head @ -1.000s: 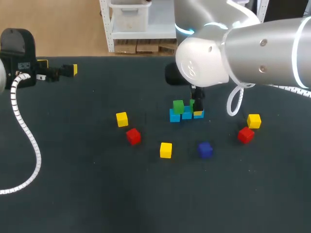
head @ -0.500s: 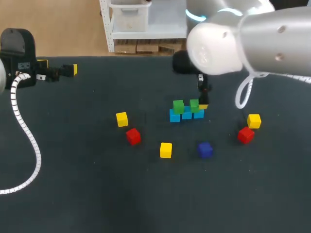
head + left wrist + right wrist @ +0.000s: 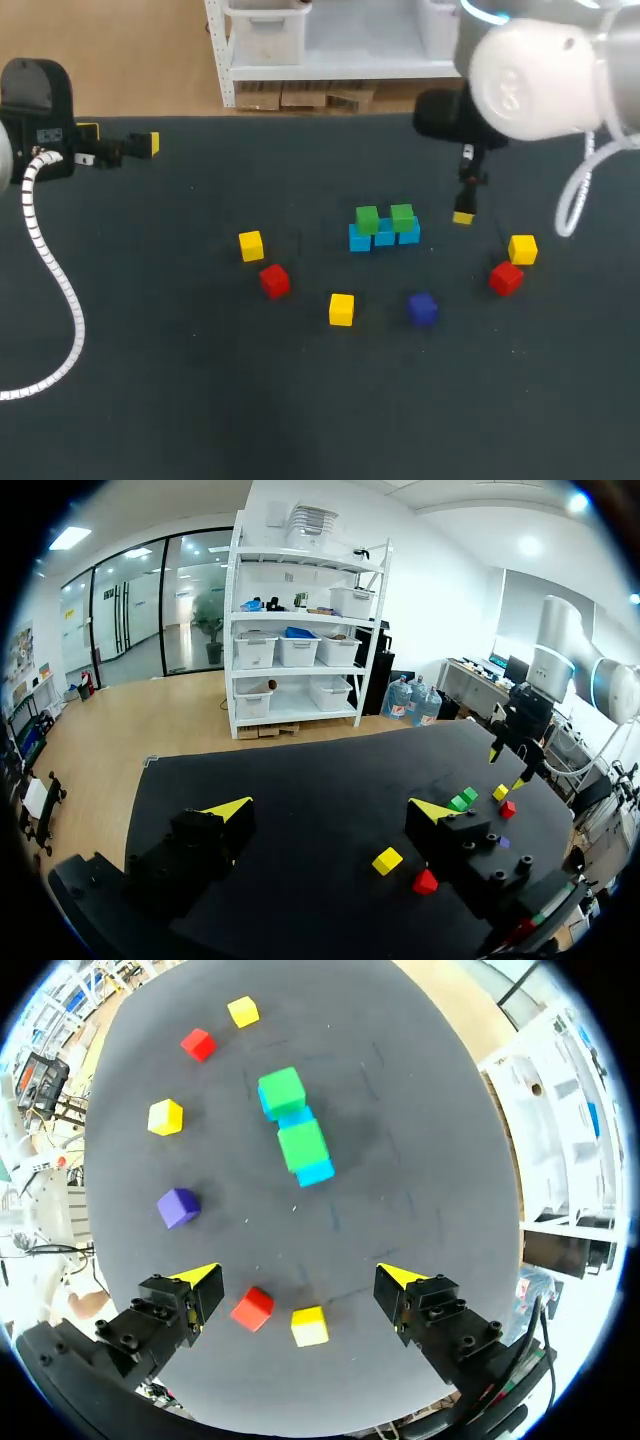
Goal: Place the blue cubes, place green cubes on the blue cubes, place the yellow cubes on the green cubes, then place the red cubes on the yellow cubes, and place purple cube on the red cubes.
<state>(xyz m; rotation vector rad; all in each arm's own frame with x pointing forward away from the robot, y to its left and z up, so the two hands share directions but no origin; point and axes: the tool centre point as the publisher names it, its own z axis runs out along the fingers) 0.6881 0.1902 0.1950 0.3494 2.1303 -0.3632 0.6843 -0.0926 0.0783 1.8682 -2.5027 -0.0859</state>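
Observation:
Three blue cubes point(image 3: 384, 238) lie in a row mid-table, with two green cubes point(image 3: 367, 219) point(image 3: 402, 216) on top of them. In the right wrist view the green cubes point(image 3: 302, 1144) sit on the blue row point(image 3: 316, 1172), well ahead of my open, empty right gripper point(image 3: 300, 1278). A red cube point(image 3: 252, 1308) and a yellow cube point(image 3: 309, 1326) lie under its fingers. In the head view my right gripper point(image 3: 465, 210) hangs above the table, right of the stack. My left gripper point(image 3: 120, 150) stays open and empty at the far left edge.
Loose cubes lie around the stack: yellow point(image 3: 251, 245), red point(image 3: 274, 281), yellow point(image 3: 341, 309), purple point(image 3: 422, 308), red point(image 3: 505, 277) and yellow point(image 3: 522, 249). The dark table point(image 3: 180, 380) is bare at the front and left.
My right gripper opened, left the second green cube on the blue row, then rose and moved off to the right. The left arm has not moved.

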